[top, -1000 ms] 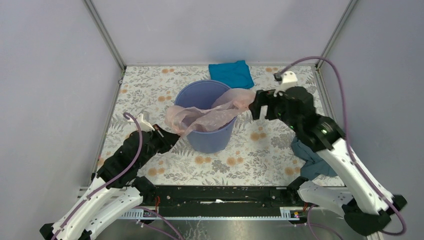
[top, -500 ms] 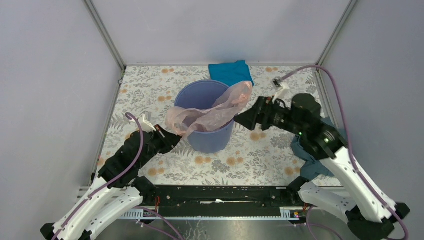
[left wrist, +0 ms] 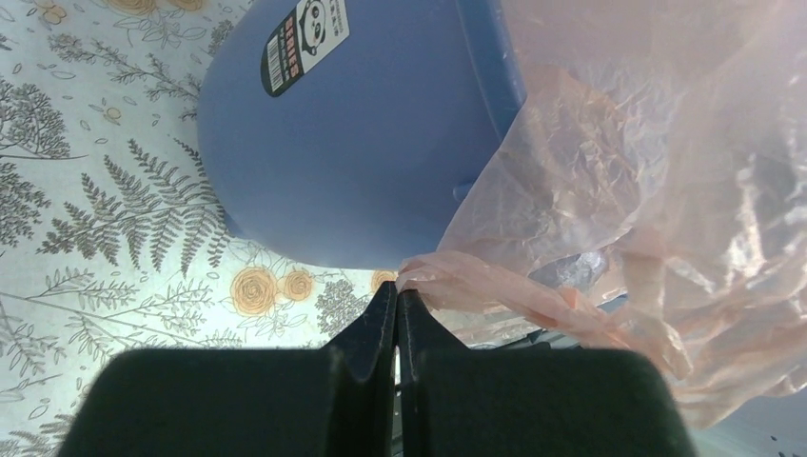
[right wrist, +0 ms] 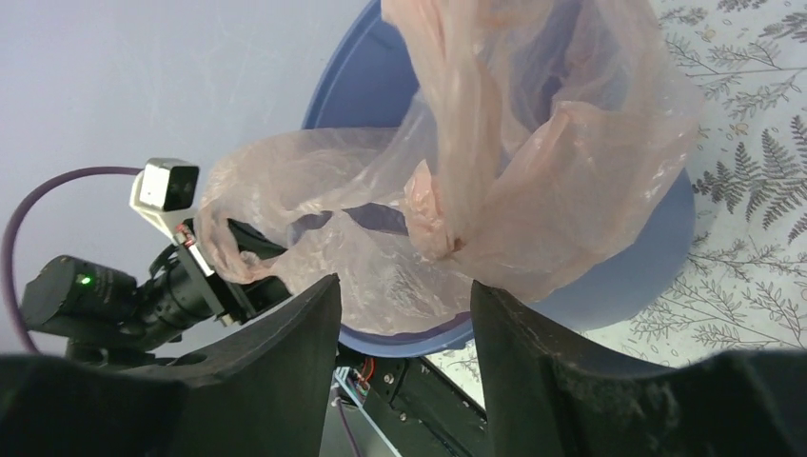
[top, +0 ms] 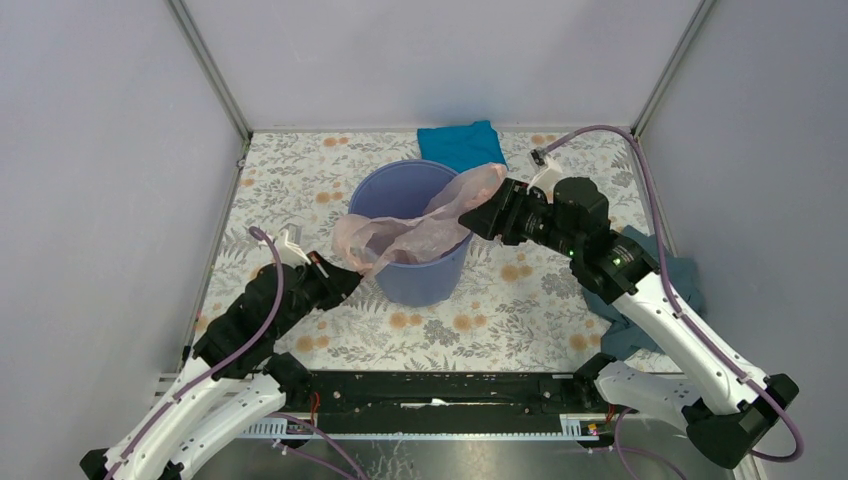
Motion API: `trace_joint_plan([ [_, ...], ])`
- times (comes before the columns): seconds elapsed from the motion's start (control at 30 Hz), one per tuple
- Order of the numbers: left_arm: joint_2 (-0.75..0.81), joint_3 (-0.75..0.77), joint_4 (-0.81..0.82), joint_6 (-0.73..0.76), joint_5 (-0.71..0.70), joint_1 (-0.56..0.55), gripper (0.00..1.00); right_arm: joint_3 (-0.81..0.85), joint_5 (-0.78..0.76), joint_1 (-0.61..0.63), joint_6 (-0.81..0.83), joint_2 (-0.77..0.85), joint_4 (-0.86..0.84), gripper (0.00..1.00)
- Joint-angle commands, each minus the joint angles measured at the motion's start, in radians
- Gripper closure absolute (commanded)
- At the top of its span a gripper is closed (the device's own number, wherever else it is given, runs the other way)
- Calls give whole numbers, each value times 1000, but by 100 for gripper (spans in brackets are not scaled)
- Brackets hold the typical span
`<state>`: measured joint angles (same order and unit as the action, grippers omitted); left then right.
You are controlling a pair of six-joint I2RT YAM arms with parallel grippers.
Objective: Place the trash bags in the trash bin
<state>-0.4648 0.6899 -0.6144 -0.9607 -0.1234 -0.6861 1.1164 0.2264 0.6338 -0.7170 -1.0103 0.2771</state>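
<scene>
The left gripper (left wrist: pixel 398 295) has its jaws pressed together on a gathered edge of the trash bag (top: pixel 420 232), just outside the near-left wall of the trash bin (top: pixel 420 282); it has held that pinch in the same spot through the past second. The right gripper (right wrist: pixel 404 282) has its jaws standing apart, narrower than a second ago, with the pink film hanging just ahead of the fingertips; whether any film lies between them cannot be told. Half a second ago this gripper was already at the bin's right rim; now it is up against the bag's raised right corner, at the bin's right rim. That corner, which a second ago was already raised over the rim, still stands up above it; the rest of the bag drapes across the bin's mouth from left to right, partly sagging inside. The bin stands upright mid-table (top: pixel 300 170), unmoved; a blue cloth (top: pixel 462 147) lies behind it, and a grey-blue cloth (top: pixel 684 276) lies under the right arm.
</scene>
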Motion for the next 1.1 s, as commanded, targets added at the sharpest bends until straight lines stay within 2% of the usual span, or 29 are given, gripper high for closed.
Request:
trace_joint_plan([
  [0.0, 22, 61, -26, 16, -12, 2, 97, -23, -51, -2, -23, -5, -78, 39],
  [0.13, 45, 73, -32, 14, -16, 2, 90, -47, -84, -2, 0, 11, -71, 34],
  [0.2, 41, 82, -37, 19, -18, 3, 83, -61, -102, -1, 2, 14, -85, 34],
  [0.23, 35, 93, -41, 26, -14, 2, 73, -59, -102, -2, 5, 10, -86, 36],
  [0.27, 27, 106, -41, 45, -1, 2, 59, -56, -97, -2, 9, 4, -86, 39],
  [0.37, 9, 195, -58, 109, 36, 3, 32, -39, -87, -2, 30, -2, -65, 51],
  [0.5, -2, 322, -108, 179, 3, 2, 3, -55, -107, -1, 43, 27, -62, 57],
  [0.6, -60, 401, -126, 227, -31, 3, 1, -64, -100, -1, 48, 38, -64, 61],
  [0.73, -193, 490, -139, 276, -50, 2, 1, -74, -86, -2, 42, 52, -65, 59],
  [0.97, -346, 539, -171, 299, -179, 2, 1, -82, -94, -2, 71, 87, -18, 25],
  [1.07, -339, 519, -184, 274, -270, 3, 7, -87, -128, -2, 77, 91, -10, 17],
])
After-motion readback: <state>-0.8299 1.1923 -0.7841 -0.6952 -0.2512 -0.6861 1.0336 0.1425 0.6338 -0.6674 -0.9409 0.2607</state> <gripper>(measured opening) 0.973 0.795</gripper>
